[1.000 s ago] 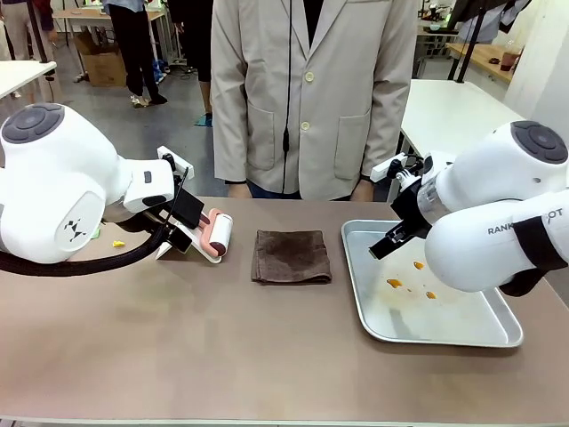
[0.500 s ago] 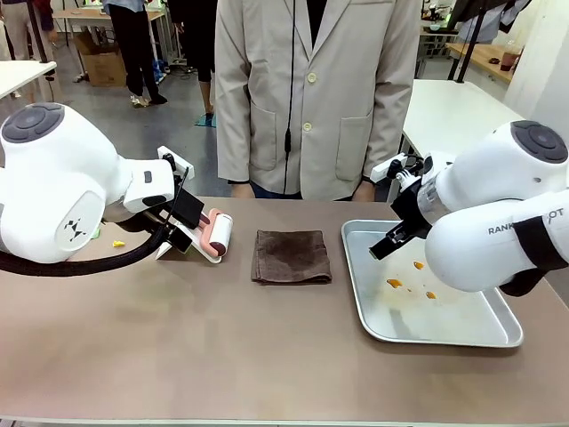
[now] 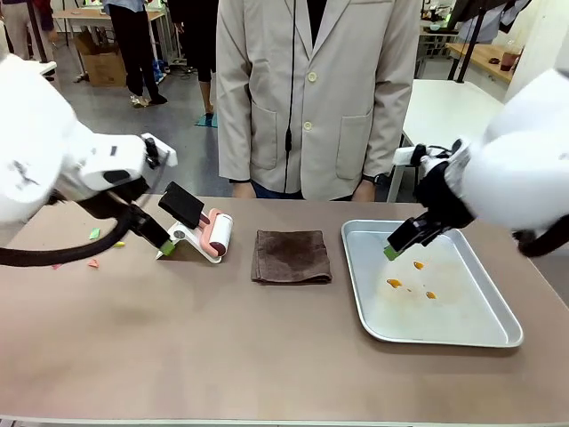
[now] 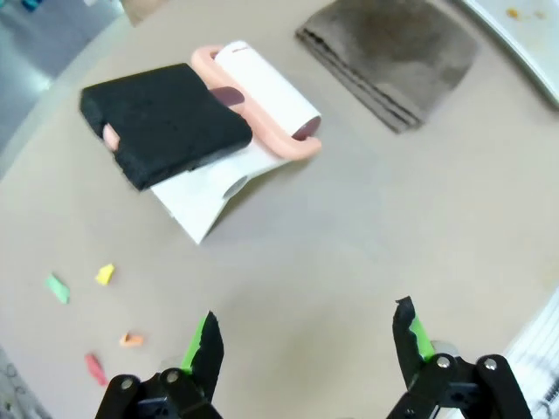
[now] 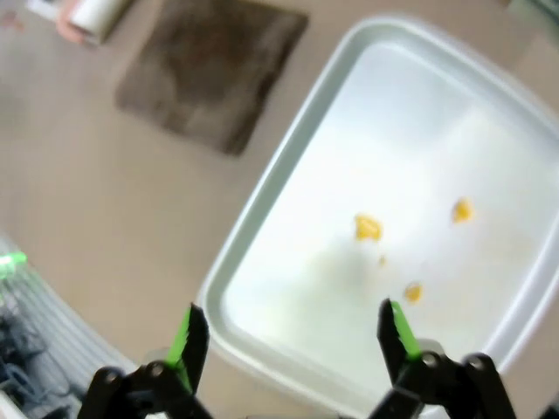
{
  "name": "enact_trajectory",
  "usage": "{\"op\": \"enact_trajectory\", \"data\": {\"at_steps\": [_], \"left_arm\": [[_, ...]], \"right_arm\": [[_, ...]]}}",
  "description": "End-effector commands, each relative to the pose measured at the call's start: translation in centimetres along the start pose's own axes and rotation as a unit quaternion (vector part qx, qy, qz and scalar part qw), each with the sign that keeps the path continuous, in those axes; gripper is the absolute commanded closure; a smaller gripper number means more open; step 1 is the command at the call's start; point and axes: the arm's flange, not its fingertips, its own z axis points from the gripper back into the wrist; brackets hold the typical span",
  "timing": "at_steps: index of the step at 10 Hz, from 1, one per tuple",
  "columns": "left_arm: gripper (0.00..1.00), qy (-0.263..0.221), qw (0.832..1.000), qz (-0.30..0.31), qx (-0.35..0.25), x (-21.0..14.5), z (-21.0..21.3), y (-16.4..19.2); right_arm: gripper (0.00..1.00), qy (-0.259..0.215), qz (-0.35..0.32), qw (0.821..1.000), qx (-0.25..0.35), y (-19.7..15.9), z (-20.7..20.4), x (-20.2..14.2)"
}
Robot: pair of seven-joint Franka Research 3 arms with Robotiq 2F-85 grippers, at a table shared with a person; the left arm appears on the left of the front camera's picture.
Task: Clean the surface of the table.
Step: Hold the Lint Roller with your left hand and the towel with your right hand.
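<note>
- The table (image 3: 222, 356) has a smooth, matte taupe-brown top with a pale front edge. It spans the whole foreground between the arms and the person (image 3: 311, 89), and everything else lies on it.
- One cloth (image 3: 291, 256), dark brown and soft-napped, is folded into a near square at the middle of the table. Its stacked layers show along one edge in the left wrist view.
- One tray (image 3: 351, 267), shallow silvery metal with rounded corners and a raised rim, lies right of the cloth and apart from it.
- Three small orange bits (image 3: 394, 283) sit on the tray's floor, spread apart.
- One lint roller (image 3: 218, 236), a white cylinder on a curved pink frame, lies left of the cloth. It rests on a white wedge-shaped piece.
- One black block (image 3: 182, 205), rectangular and matte, sits tilted over the roller's pink handle.
- Four tiny paper scraps (image 4: 105, 274), green, yellow, orange and red, are scattered on the bare top left of the roller.
- The left gripper (image 4: 306, 323) hangs over bare table near the roller. Its black fingers with green pads are spread wide and hold nothing.
- The right gripper (image 5: 291, 316) hangs above the tray's near rim, jaws likewise spread wide and empty.
</note>
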Motion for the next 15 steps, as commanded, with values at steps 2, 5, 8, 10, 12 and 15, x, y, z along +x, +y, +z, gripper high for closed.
{"op": "enact_trajectory", "data": {"at_steps": [2, 5, 8, 10, 12, 15], "left_arm": [[0.0, -0.047, 0.99, 0.108, -0.082, -4.4, 6.0, 3.6], [0.0, -0.14, 0.931, 0.26, -0.216, -10.4, 10.2, 9.4], [0.0, -0.231, 0.856, 0.348, -0.306, -18.5, 11.9, 14.6], [0.0, -0.258, 0.824, 0.381, -0.331, -22.8, 11.2, 17.1], [0.0, -0.274, 0.795, 0.408, -0.357, -27.2, 9.1, 19.5], [0.0, -0.299, 0.75, 0.444, -0.389, -27.3, 6.0, 17.2]], "right_arm": [[0.0, 0.002, -0.096, 0.986, 0.135, -2.3, 5.9, -3.2], [0.0, -0.081, -0.139, 0.956, 0.247, -5.8, 8.8, -10.7], [0.0, -0.161, -0.27, 0.901, 0.299, -14.3, 9.8, -17.5], [0.0, -0.178, -0.327, 0.861, 0.345, -21.5, 8.9, -20.4], [0.0, -0.222, -0.364, 0.81, 0.403, -27.4, 7.4, -23.3], [0.0, -0.233, -0.385, 0.798, 0.4, -29.0, 6.3, -24.6]]}}
